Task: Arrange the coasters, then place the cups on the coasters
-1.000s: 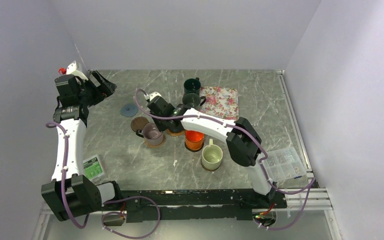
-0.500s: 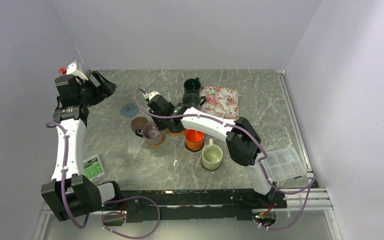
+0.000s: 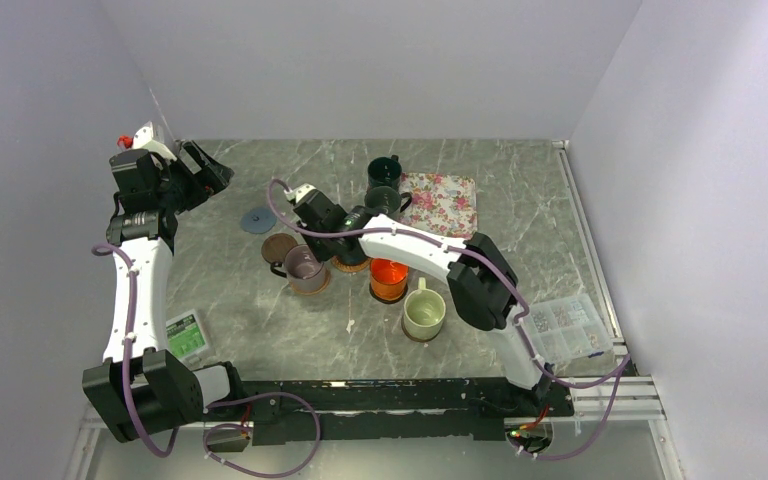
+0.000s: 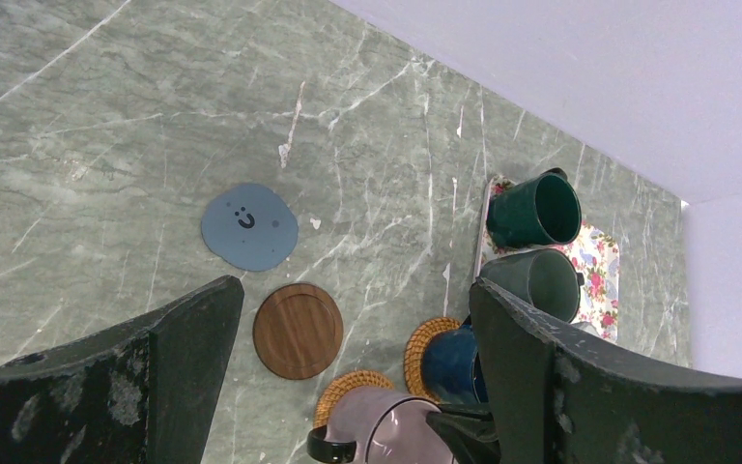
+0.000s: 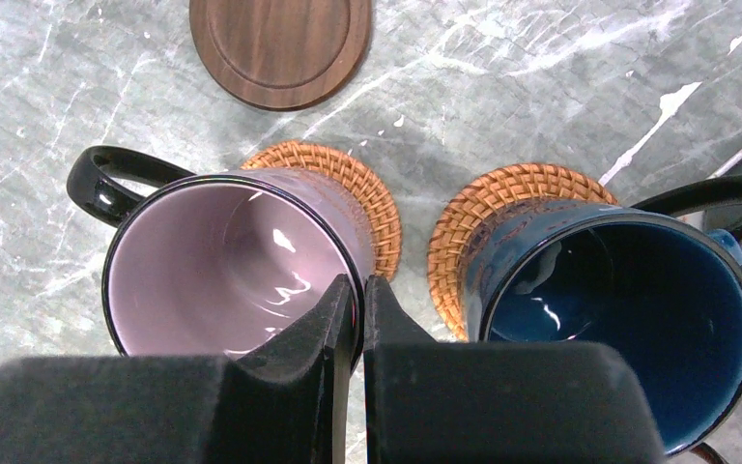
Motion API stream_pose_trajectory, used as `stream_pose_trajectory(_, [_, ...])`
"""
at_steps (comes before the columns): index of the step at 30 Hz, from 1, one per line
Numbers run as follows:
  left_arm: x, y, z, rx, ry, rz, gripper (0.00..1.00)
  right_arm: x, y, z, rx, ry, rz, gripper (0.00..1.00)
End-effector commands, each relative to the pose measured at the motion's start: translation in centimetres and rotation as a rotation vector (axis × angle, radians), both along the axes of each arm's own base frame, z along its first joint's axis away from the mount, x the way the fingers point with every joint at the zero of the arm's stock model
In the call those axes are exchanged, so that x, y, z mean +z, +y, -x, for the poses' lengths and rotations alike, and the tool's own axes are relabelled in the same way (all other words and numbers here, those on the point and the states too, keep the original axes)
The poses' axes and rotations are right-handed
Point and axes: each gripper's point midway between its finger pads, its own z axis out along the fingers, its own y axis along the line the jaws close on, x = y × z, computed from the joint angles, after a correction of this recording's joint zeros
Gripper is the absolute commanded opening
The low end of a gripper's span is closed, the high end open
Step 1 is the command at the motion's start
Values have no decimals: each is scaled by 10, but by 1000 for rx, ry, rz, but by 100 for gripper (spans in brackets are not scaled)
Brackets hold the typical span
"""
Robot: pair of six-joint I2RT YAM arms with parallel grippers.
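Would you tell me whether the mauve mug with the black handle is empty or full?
Empty: the mauve mug shows a bare glossy interior.

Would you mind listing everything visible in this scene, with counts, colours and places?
Floral mat: one, pink-white, far side.
Mugs: six; dark green mug and dark grey mug at the mat's left edge; mauve mug and navy mug side by side mid-table; orange mug and cream mug nearer the arms.
Woven coasters: two, tan, under the mauve and navy mugs.
Bare coasters: two; grey-blue coaster and dark brown coaster, left of the mugs.
Plastic box: one, clear, near right.
Card: one, green-white, near left.
Left gripper: one, black, open, high at far left.
Right gripper: one, black, shut, above the mauve and navy mugs.
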Motion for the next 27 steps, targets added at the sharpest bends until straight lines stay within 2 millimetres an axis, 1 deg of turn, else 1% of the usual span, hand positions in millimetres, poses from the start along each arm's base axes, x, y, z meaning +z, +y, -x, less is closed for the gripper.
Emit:
stream_pose_trajectory(1, [6,0,-4,-9,-31,6,94,36,19,-13,8,-62,-93,4])
stream_pose_trajectory(6, [6,-1,-4,-10,-30,7,94,44,19,-13,18,-73,-108,24])
stream_pose_trajectory(8, [6,-1,-4,-11,-31,7,94,51,20,-12,31,-81,-119,27])
stream_pose_trajectory(12, [7,-2,-5,-19,-36,6,94,72,22,-6,69,-103,-158,38])
stream_pose_trajectory(16, [7,-5,-5,-36,-41,-4,94,100,25,6,123,-110,-242,46])
stream_pose_trajectory(18, [9,-7,-5,-45,-48,-12,94,114,21,9,124,-124,-262,49])
stream_pose_trajectory(21, [8,-12,-5,-58,-46,-27,94,136,7,6,92,-168,-268,53])
stream_pose_trajectory(23, [7,-15,-5,-66,-40,-36,94,145,-6,1,57,-193,-249,55])
stream_pose_trajectory(27, [5,-22,-6,-83,-34,-45,94,149,-42,-16,-39,-235,-208,59])
